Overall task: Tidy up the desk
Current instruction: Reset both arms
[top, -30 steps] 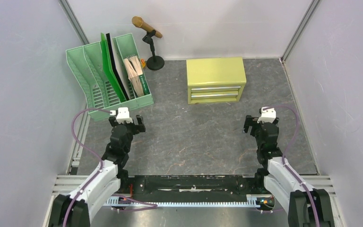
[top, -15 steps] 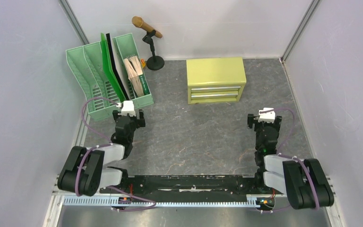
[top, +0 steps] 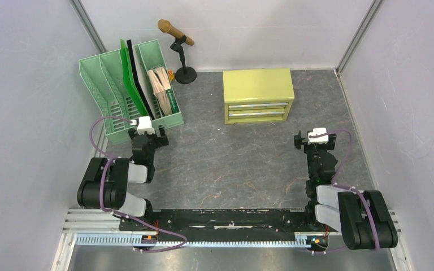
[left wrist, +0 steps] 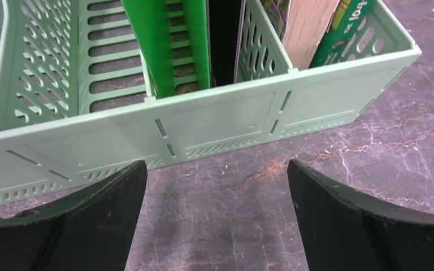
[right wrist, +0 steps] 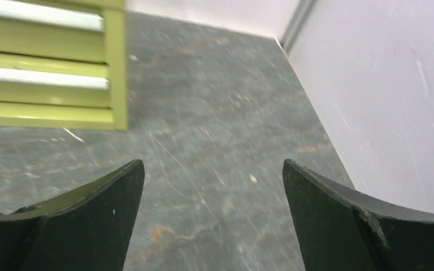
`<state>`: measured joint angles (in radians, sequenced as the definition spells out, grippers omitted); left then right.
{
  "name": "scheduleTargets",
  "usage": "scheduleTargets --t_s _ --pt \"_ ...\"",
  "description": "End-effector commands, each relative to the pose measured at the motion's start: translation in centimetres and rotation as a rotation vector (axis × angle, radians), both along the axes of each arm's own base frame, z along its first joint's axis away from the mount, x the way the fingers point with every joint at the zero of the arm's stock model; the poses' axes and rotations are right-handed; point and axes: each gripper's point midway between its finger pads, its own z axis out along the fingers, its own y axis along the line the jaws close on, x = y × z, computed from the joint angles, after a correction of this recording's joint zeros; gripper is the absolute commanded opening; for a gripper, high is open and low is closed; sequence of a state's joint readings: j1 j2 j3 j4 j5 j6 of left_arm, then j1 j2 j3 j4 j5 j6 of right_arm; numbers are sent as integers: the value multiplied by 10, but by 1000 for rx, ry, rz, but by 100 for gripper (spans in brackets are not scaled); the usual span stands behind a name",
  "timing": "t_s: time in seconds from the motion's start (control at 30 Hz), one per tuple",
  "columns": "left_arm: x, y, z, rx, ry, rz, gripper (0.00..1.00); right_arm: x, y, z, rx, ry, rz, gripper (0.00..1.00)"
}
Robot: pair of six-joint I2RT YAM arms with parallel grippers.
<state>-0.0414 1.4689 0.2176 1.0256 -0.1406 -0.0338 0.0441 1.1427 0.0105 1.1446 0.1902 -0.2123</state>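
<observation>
- Top view: tabletop (top: pixel 231 164) covers most of the floor of the frame. It is dark grey with pale veins and has pale walls on three sides.
- Mint file rack (top: pixel 99 79) stands upper left. A green folder (top: pixel 129 76), a black folder (top: pixel 136 70) and books (top: pixel 161 84) stand in its right-hand slots.
- Mic on stand (top: pixel 176 34) is at top, just right of the rack.
- Yellow-green two-drawer cabinet (top: pixel 257 90) sits upper centre, both drawer fronts flush.
- Left pincer (top: pixel 146 135) is left of centre, just in front of the rack's front wall. Jaws apart, gripping nothing.
- Right pincer (top: pixel 316 141) is right of centre over bare tabletop, below-right of the cabinet. Jaws apart, gripping nothing.
- Left wrist view: black fingers (left wrist: pixel 90 226) spread wide at the bottom corners, with veined tabletop between them. The rack's front wall runs across mid-frame, close ahead. Folders and books are behind it, top centre to top right.
- Right wrist view: fingers (right wrist: pixel 361 226) spread wide over bare tabletop. Cabinet corner and drawer fronts upper left, side wall upper right.
</observation>
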Motion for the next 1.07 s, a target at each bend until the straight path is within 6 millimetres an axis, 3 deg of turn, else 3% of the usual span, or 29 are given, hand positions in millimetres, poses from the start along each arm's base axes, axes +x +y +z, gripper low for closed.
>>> scheduleTargets --t_s 0.0,0.07,0.2,1.03 --pt "15 4 25 -29 -88 36 100 -25 23 -22 13 -2 140 98" --pt "15 3 25 -26 -83 33 100 -26 1 -28 84 -5 4 98" --pt "18 -6 23 14 -63 5 100 -11 16 -38 41 67 96 98" --pt "18 -7 24 18 -65 -1 100 -12 14 -37 41 58 79 98"
